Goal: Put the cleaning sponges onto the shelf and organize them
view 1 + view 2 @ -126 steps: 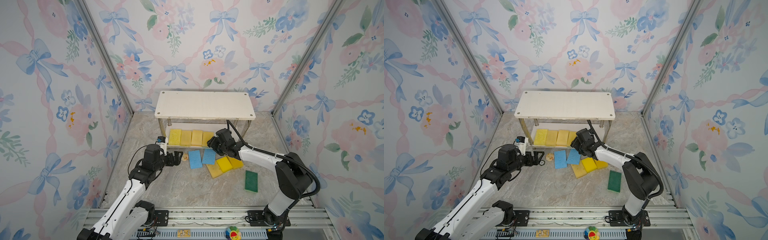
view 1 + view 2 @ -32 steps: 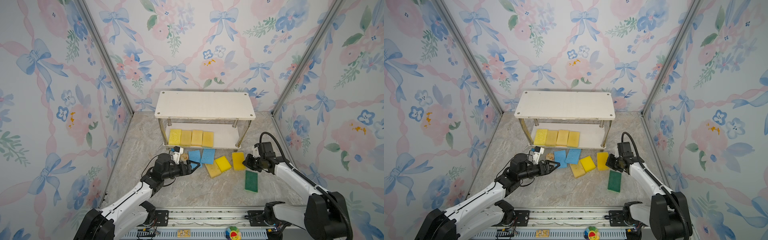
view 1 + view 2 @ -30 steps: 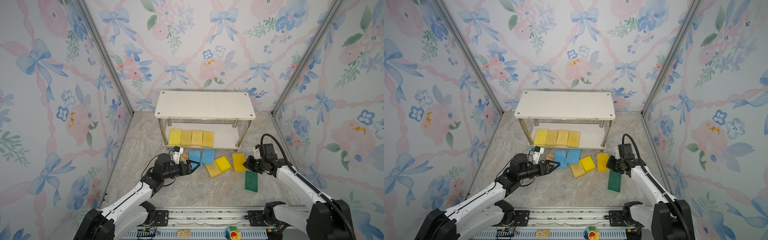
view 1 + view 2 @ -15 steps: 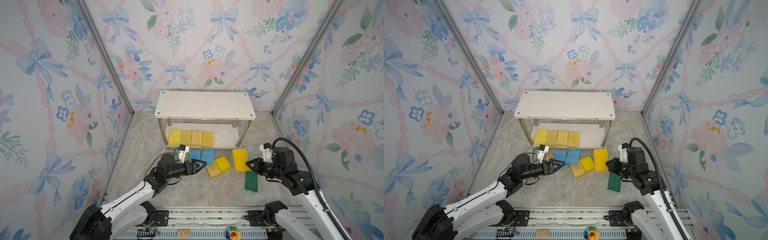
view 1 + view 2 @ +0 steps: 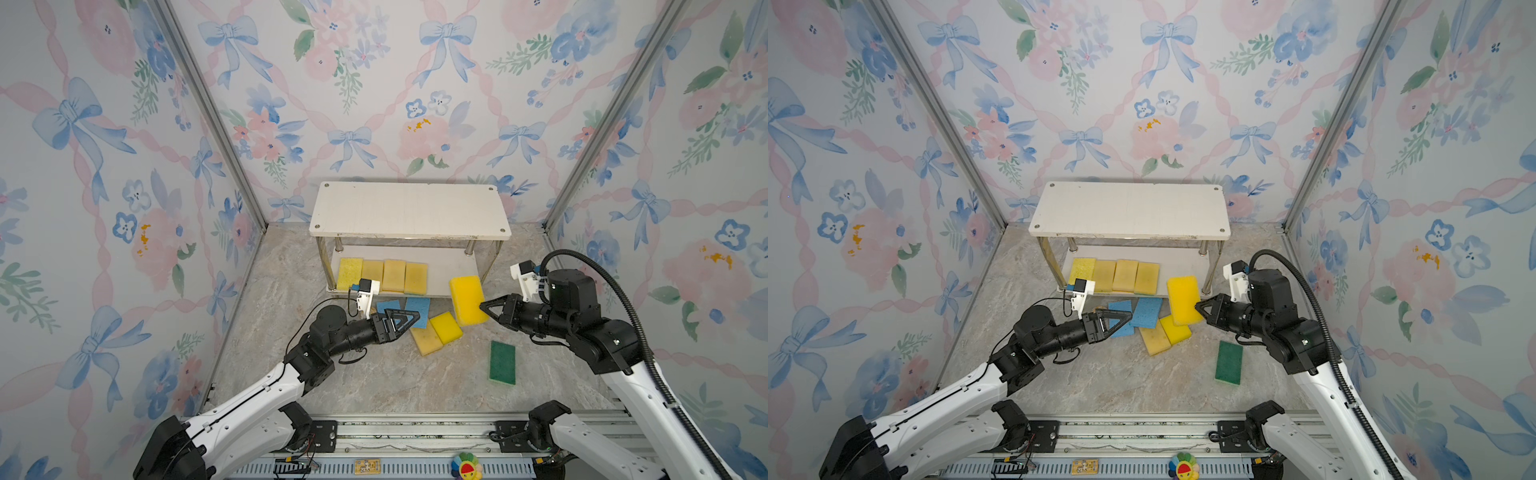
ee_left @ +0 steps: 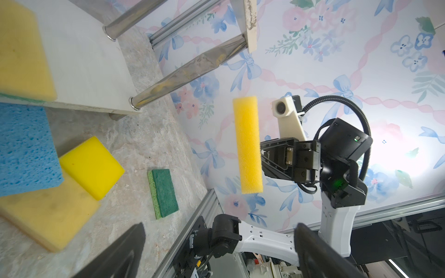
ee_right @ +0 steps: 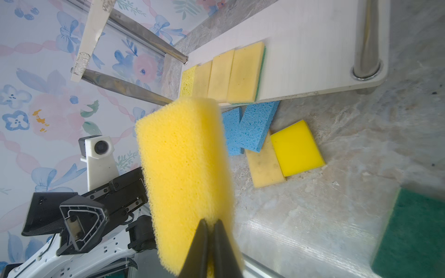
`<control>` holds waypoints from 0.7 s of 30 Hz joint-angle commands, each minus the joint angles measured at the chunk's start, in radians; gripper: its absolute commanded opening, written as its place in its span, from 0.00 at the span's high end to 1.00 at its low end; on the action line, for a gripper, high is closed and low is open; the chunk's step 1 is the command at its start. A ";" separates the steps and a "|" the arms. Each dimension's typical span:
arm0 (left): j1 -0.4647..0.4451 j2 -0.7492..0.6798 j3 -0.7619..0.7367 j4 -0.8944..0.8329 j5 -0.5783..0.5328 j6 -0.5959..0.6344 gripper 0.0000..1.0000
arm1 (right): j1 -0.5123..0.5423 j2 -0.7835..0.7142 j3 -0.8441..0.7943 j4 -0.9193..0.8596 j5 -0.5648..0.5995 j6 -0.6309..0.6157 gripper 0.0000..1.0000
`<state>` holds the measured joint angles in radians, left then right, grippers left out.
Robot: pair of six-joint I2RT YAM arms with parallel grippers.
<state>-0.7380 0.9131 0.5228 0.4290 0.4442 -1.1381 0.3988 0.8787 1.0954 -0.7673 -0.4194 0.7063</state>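
The shelf (image 5: pixel 409 210) stands at the back, its lower board (image 5: pixel 451 266) holding several yellow cleaning sponges (image 5: pixel 382 274) in a row at the left. My right gripper (image 5: pixel 484 308) is shut on the edge of a bright yellow sponge (image 5: pixel 467 299) and holds it in the air before the shelf's right end; the pinch shows in the right wrist view (image 7: pixel 210 223). My left gripper (image 5: pixel 409 321) hangs open and empty over two blue sponges (image 5: pixel 417 307). On the floor lie a yellow sponge (image 5: pixel 445 327), a paler one (image 5: pixel 424 341) and a dark green one (image 5: pixel 502 362).
Floral walls close in at the left, back and right. A metal rail (image 5: pixel 415 432) runs along the front edge. Shiny posts (image 5: pixel 492 262) stand at the shelf's corners. The right part of the lower board is bare.
My right gripper has lifted the yellow sponge off the floor and carried it up towards the shelf. The left gripper has slid right over the blue sponges, still open.
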 commanded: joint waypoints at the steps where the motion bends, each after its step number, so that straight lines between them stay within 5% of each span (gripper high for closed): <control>1: -0.035 0.032 0.054 0.045 -0.054 0.003 0.02 | 0.018 0.025 0.029 0.040 -0.058 0.007 0.91; 14: -0.095 0.213 0.169 0.063 -0.072 0.059 0.02 | 0.129 0.051 -0.034 0.135 -0.070 0.042 0.91; 21: -0.099 0.252 0.209 0.068 -0.071 0.063 0.18 | 0.195 0.047 -0.048 0.143 -0.029 0.045 0.91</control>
<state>-0.8322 1.1561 0.7097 0.4759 0.3801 -1.0988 0.5697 0.9352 1.0618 -0.6449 -0.4709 0.7448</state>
